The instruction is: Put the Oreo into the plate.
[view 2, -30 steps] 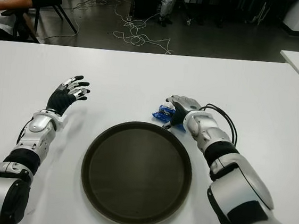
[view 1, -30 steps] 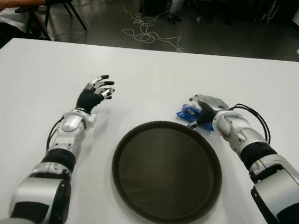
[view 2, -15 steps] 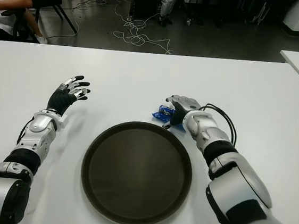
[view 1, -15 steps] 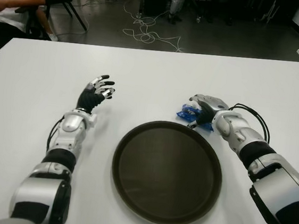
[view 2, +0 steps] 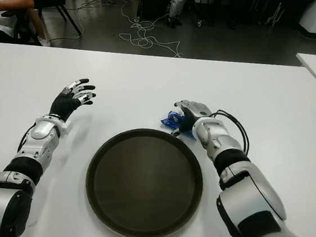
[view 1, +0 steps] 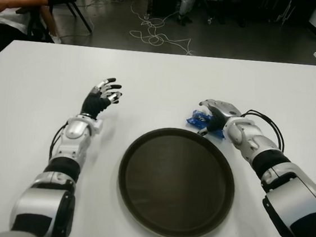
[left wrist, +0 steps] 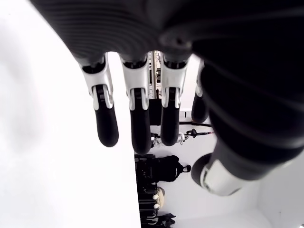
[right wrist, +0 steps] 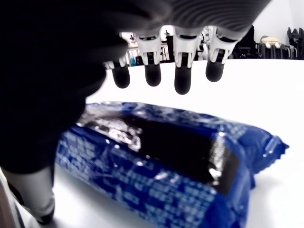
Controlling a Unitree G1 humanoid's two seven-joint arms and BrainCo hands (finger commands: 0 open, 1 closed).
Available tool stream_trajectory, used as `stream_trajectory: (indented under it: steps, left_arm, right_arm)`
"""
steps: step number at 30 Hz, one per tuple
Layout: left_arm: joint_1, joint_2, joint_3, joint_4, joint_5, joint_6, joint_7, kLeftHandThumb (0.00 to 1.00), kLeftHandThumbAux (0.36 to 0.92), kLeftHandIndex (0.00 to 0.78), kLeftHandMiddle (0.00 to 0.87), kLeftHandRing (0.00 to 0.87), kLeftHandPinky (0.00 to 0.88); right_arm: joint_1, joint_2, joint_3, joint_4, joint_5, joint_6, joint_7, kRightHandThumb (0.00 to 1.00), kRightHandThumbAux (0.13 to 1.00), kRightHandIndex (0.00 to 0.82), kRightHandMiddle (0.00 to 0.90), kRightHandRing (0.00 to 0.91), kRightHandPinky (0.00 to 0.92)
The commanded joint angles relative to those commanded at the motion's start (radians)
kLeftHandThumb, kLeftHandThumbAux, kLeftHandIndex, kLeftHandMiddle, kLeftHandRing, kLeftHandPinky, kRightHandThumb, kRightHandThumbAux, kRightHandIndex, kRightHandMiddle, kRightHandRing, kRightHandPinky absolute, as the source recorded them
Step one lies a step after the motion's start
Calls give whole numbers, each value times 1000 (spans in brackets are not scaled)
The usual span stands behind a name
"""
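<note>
From the eye views, the right hand [view 1: 218,111] hovers palm-down over the blue Oreo [view 1: 199,120] pack, which lies on the white bench [view 1: 31,82] just beyond the dark plate [view 1: 176,180]'s far rim, seemingly placed for a short carry; the left hand [view 1: 101,97] shows left of the plate, fingers spread and grasping nothing. The left wrist view confirms those straight, empty fingers. In the right wrist view the Oreo lies directly beneath the palm, fingers [right wrist: 183,78] extended past it and not yet closed, so the grasp looks unstarted.
</note>
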Motion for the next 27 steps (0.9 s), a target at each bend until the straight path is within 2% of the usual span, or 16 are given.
stream_trajectory:
  steps: [14,22,27]
  left_arm:
    - [8,-4,0,-12,1,-4,6,536,742,183,265,284,312]
    - [11,-4,-4,-21,4,2,11,526,744,184,261,282,312]
    - [14,-5,-3,-24,3,1,11,525,749,183,260,282,315]
  right_arm:
    - [2,-6,-11,-1,5,2,-46,0,744,180,184,190,183]
    - [4,-16,-17,-2,7,-25,-76,0,748,202,197,209,209]
    - [11,-18,-26,4,12,-41,-115,0,751,237,234,257,242]
